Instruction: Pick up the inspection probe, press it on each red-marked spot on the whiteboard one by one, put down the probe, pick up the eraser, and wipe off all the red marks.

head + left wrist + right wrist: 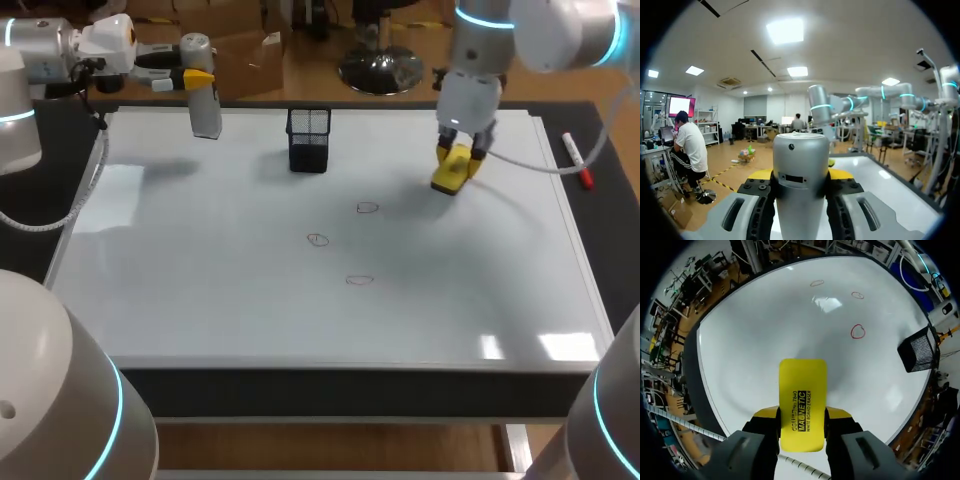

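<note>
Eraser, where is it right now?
In the head view the yellow eraser is clamped in the right arm's jaws over the whiteboard's far right, right of the black mesh basket.

Worktop (300,392): black, rectangular, seen as a dark border at both sides and along the near edge. Whiteboard (200,300) lies flat on it, covering most of it. Light: bright glare patches (565,345) near the board's right front corner.

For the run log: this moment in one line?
left gripper: holds probe | right gripper: holds eraser over whiteboard | red marks: three unwiped
</note>
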Robot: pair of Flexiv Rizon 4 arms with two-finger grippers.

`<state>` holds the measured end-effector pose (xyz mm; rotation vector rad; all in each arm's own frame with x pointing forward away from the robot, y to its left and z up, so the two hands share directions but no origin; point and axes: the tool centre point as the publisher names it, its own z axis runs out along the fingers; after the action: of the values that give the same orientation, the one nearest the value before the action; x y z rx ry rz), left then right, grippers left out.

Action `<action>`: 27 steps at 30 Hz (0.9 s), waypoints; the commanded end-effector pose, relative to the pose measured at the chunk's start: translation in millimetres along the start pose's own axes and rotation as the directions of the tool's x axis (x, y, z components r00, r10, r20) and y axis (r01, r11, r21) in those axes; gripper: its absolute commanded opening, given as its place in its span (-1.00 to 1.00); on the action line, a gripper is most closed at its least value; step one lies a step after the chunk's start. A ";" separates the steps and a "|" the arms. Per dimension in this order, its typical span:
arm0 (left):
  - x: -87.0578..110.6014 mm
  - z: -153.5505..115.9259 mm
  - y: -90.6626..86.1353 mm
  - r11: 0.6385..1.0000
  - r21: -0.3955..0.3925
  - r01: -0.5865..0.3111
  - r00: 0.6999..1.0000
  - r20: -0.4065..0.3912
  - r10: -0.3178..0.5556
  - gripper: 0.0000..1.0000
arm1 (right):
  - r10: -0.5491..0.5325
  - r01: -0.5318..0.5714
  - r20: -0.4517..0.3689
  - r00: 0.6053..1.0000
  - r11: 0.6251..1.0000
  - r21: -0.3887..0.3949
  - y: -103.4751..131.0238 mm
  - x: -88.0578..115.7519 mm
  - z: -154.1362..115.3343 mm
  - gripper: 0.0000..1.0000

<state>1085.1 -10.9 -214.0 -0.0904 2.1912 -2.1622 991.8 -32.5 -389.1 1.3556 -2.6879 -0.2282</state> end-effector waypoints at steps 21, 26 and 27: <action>-0.5 -0.1 -1.5 1.000 -0.001 0.001 1.000 -0.002 -0.001 -1.00 | 0.078 -0.079 0.045 0.996 0.997 0.020 0.6 103.0 2.0 -1.00; -0.5 -0.1 -1.5 1.000 -0.001 0.001 1.000 -0.002 -0.001 -1.00 | 0.078 -0.079 0.045 0.996 0.997 0.020 0.6 103.0 2.0 -1.00; -0.5 -0.1 -1.5 1.000 -0.001 0.001 1.000 -0.002 -0.001 -1.00 | 0.078 -0.079 0.045 0.996 0.997 0.020 0.6 103.0 2.0 -1.00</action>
<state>1085.1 -10.9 -214.0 -0.0903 2.1913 -2.1622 931.2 -113.9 -388.0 1.2589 -2.7806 -0.2310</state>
